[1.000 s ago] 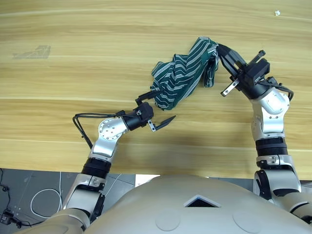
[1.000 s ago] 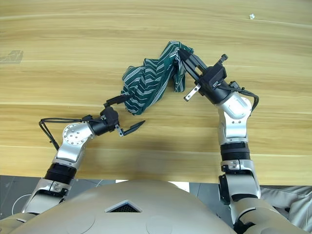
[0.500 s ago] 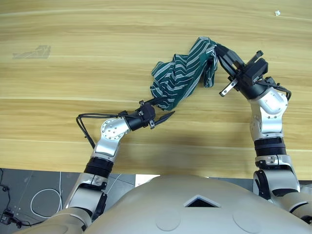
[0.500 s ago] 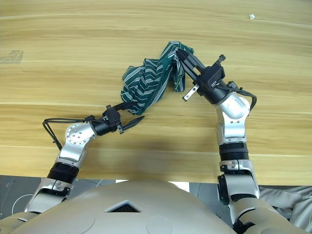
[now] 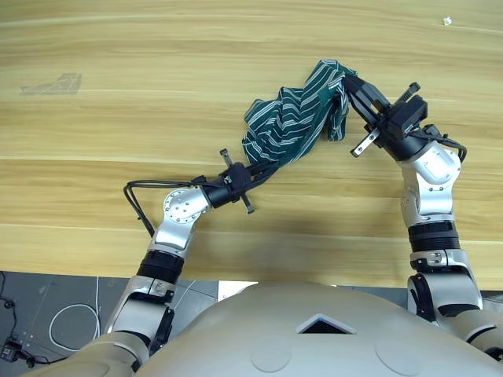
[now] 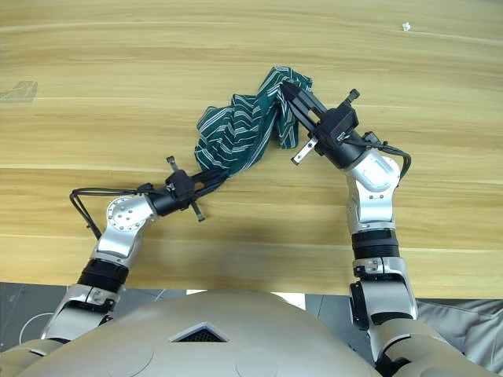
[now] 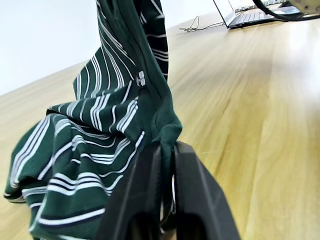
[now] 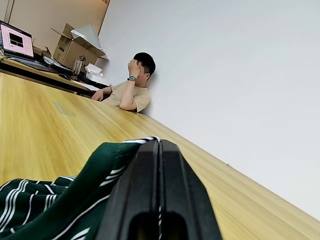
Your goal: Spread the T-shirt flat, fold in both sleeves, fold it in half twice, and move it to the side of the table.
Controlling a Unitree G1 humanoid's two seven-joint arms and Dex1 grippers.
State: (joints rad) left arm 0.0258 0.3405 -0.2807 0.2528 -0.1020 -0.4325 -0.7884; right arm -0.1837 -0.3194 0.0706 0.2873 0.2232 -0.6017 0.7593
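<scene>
T-shirt [image 5: 289, 126] bunched on bench [image 5: 157, 47], left hand [image 5: 266, 167] clamping its lower edge, right hand [image 5: 346, 82] pinching its upper end.

Left tool [image 5: 269, 166] advanced, clamped T-shirt [image 5: 291, 126] hem

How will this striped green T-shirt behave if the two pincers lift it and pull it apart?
Probably floppy: the T-shirt sags in bunched folds between the left pincer and right pincer. Likely light, since two small pinches at its edges hold it. It may drag and stay wrinkled on the wooden table rather than spread flat by itself.
</scene>
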